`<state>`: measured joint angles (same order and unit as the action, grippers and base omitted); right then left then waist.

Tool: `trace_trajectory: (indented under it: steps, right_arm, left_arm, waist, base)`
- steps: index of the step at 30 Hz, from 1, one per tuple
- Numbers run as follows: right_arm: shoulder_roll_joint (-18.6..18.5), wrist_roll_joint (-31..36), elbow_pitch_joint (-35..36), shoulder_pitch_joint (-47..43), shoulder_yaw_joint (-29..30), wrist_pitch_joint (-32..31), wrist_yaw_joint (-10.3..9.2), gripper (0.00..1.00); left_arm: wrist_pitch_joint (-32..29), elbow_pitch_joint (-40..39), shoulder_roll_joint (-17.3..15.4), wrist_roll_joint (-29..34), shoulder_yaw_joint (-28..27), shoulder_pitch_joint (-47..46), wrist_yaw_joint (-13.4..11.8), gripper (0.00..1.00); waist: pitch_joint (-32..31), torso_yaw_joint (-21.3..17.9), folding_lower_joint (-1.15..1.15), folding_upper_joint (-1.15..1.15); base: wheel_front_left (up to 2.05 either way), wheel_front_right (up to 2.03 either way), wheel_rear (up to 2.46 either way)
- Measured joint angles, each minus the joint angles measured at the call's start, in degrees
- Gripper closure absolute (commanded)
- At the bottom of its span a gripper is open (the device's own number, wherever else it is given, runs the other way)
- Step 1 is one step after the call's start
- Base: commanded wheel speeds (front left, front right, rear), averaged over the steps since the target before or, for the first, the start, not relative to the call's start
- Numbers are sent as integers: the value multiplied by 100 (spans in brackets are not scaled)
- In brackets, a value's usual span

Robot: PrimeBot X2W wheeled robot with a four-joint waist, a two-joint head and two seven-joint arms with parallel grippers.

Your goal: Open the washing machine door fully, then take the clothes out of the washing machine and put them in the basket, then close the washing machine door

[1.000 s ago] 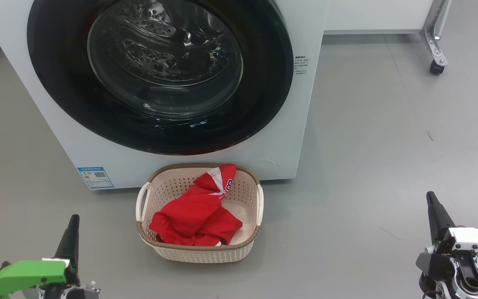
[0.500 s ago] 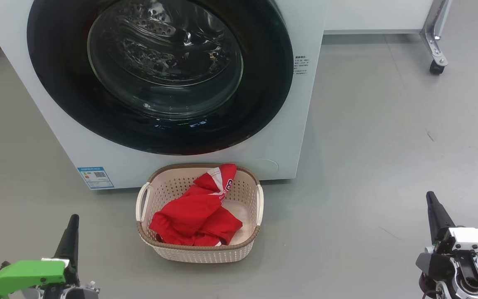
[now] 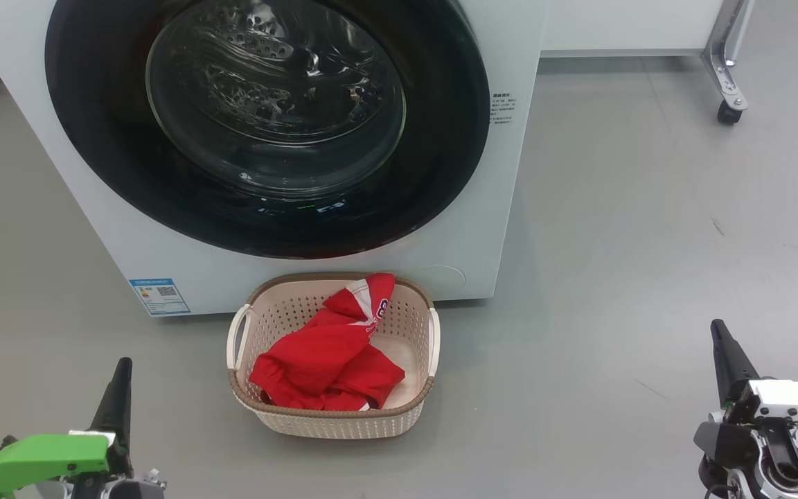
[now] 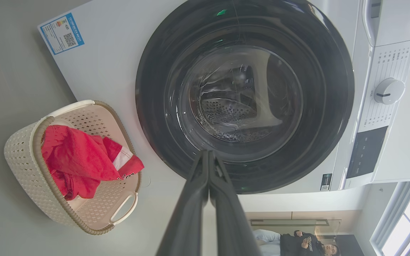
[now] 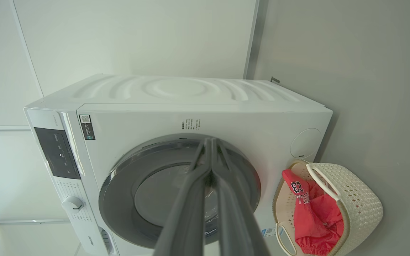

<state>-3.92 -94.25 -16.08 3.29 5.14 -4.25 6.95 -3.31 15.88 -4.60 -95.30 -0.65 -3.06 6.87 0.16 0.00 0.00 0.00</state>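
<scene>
Left end effector (image 3: 124, 366) closed, crumpled red clothes (image 3: 330, 366) in perforated woven-rimmed basket (image 3: 343, 425)

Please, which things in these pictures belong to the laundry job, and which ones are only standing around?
Part of the job:
- washing machine
- its door, shut
- red clothes, lying in the basket

Only standing around:
- caster wheel on a metal leg
- person in the background
</scene>
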Motion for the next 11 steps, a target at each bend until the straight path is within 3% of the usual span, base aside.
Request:
trace_trajectory:
  steps: [11]
  right_arm:
    - [9,0,1,0,3,0,0,100]
  left_arm:
    - [0,-3,1,0,-12,0,0,100]
  waist:
    - [0,0,0,0]
  base:
    - [0,0,0]
